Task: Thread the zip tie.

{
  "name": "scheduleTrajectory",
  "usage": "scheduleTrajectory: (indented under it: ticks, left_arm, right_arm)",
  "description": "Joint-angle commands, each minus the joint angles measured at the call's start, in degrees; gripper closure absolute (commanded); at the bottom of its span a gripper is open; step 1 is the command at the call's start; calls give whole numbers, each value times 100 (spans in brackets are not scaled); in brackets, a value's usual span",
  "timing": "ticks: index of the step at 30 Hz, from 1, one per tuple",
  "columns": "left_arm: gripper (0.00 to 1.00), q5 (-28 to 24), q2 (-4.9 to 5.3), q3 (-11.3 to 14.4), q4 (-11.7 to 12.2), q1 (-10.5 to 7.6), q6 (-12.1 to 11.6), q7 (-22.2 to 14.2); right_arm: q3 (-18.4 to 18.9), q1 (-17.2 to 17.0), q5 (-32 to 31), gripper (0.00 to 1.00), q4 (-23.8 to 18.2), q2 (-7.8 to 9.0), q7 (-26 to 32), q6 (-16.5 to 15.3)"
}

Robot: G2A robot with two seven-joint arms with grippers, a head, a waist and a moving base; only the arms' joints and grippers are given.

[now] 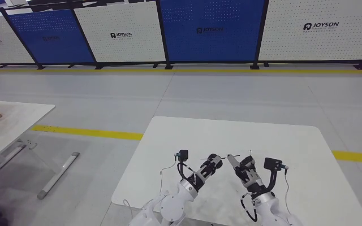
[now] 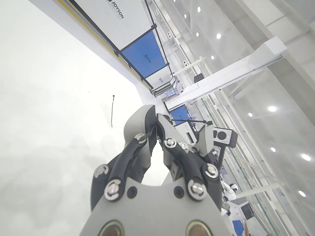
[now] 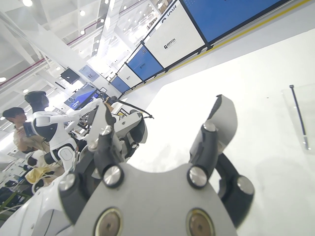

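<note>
Your left claw (image 2: 155, 116) is closed on the zip tie (image 2: 189, 121), holding it off the tabletop (image 1: 254, 133) close to the near edge, about midway along it. The strap runs sideways from that grip toward the right claw (image 3: 161, 103), whose jaws stand wide apart, and the strap's end sits just beside one of its fingers. A second zip tie (image 2: 112, 110) lies flat on the tabletop a little farther from the near edge, apart from both claws; leave it alone.

The step in hand looks to be taking the free end with the right claw. Bring the open jaws around the strap close to its end rather than mid-span, so you have a short, stiff length to steer. Close fully before you bend anything. Hold the left grip firm, since a thin strap will likely twist or slip if pulled along its length. Which end carries the head is too small to tell, so check that before you curl the strap toward it.
</note>
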Motion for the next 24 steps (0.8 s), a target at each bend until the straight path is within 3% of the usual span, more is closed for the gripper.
scheduleTrajectory:
  ticks: [1, 24]
  left_arm:
    - [100, -8, 1, -16, 0, 3, -4, -5]
    - [100, 29, 2, -67, -40, 45, -69, -167]
  right_arm:
    - [-6, 20, 1, 100, 10, -3, 1, 14]
    - [-192, 144, -248, 100, 48, -31, -24, 73]
